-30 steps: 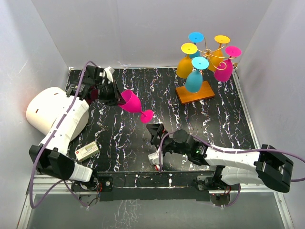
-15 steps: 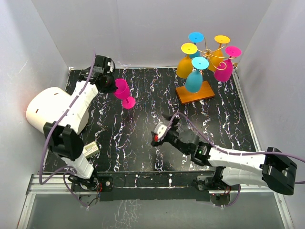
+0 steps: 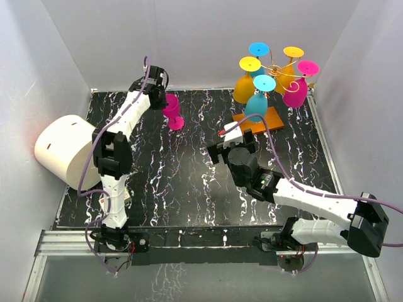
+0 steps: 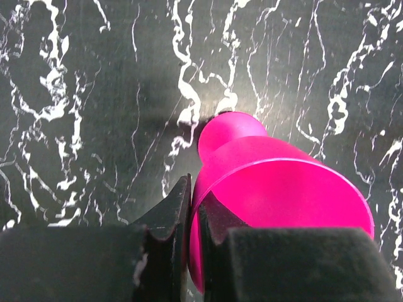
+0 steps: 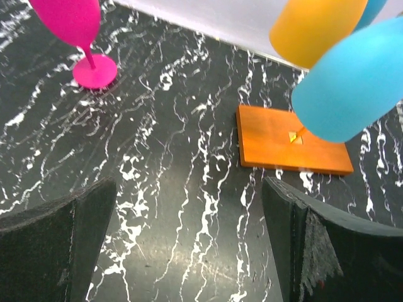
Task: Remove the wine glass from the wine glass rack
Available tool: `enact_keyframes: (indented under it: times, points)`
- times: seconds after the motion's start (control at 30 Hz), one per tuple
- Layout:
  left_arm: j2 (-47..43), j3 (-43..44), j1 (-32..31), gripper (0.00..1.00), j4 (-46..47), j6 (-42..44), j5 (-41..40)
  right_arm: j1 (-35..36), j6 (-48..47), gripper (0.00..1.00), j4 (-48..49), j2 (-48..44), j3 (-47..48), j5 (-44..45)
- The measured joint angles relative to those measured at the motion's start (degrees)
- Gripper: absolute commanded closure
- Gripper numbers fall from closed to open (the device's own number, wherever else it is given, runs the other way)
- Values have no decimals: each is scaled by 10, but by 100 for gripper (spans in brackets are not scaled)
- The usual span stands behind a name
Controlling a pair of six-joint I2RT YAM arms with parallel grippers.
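left gripper (image 4: 192,195) pinching pink wine glass (image 4: 277,182) rim; right gripper (image 5: 189,207) wide open
blue glass (image 5: 352,88) ahead-right looks light, probably slick; grab its bowl

The magenta wine glass (image 3: 172,108) is held upright by the left gripper, well apart from the gold wine glass rack (image 3: 272,118).
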Motion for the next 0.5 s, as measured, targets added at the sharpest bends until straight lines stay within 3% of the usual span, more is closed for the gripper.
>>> enact_keyframes:
  times: [0.13, 0.2, 0.37, 0.5]
  points:
    - [45, 56, -1, 100, 10, 7, -3, -37, 38, 2, -69, -6, 4, -38]
    - [64, 88, -2, 95, 8, 14, -10, -47, 51, 2, -86, -15, 4, -55]
    - [111, 174, -11, 90, 4, 37, -27, -54, 69, 2, -90, -42, 4, -84]
    - [118, 185, -17, 87, -2, 49, -35, -60, 73, 2, -90, -41, 4, -94]
